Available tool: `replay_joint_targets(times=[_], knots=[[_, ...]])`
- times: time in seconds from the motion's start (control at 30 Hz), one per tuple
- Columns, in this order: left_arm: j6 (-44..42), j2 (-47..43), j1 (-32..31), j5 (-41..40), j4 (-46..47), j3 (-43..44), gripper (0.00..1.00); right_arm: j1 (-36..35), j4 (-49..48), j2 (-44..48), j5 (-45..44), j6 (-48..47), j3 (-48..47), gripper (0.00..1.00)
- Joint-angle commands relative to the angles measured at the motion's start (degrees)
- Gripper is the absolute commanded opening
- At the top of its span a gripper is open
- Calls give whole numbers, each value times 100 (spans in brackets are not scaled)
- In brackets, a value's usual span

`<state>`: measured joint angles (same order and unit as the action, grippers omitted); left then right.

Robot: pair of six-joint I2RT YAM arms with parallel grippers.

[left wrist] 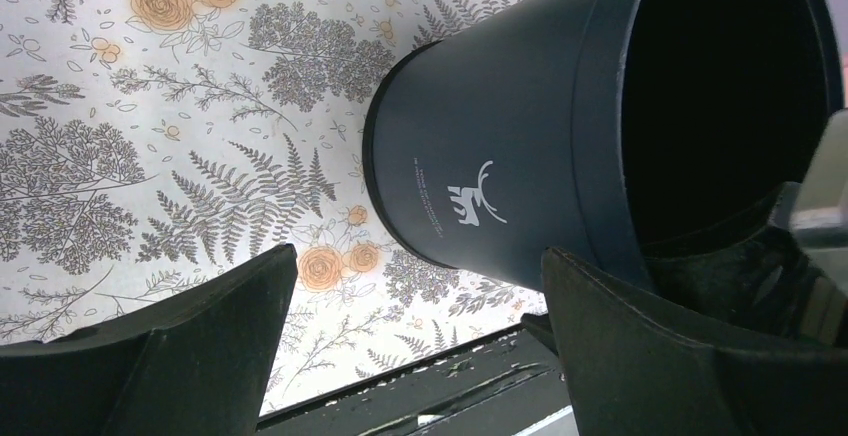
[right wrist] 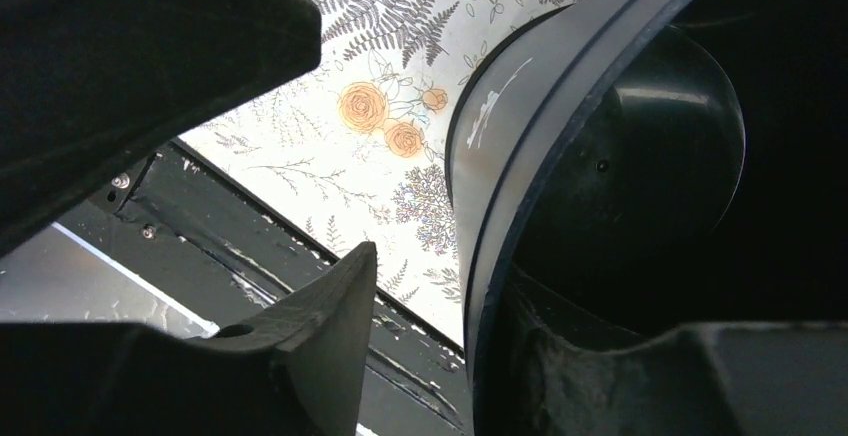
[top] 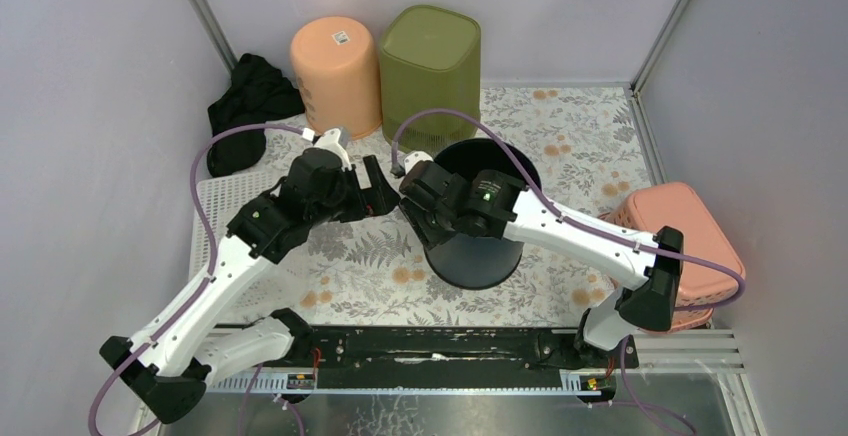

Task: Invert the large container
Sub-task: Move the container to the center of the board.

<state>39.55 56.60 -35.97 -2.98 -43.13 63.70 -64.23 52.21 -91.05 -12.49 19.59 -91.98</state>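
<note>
Straddling rim on container's left side: right jaws, one finger inside, outer finger (right wrist: 300, 356) clear of wall. Part-open, not clamping anything. Large black container (top: 470, 246) stood mouth-up, long axis vertical, mid-surface (top: 570, 146) toward near edge. Left jaws spread wide, empty, just beside container's left wall, wall lying straight ahead of them. Right arm (top: 560, 226) was nearer, at rim. Judgement: flip not begun; needed firm clench on rim, then tipping over toward the side.

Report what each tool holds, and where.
Left tool: nothing. Right tool straddles the rim of the black container, outer finger off its wall; apparently no grip.
</note>
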Motion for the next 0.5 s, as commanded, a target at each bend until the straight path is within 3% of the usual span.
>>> replay_joint_targets(times=[0.0,0.27,0.47], knots=[[-53,-111,-25,-180,-200,392,100,-74,-174,361,-303,344,-104,52],[-97,-50,-25,36,-382,882,100,-75,52,987,-586,576,-457,61],[-79,142,-45,448,-372,1272,100,-67,540,1360,-1505,787,-784,71]])
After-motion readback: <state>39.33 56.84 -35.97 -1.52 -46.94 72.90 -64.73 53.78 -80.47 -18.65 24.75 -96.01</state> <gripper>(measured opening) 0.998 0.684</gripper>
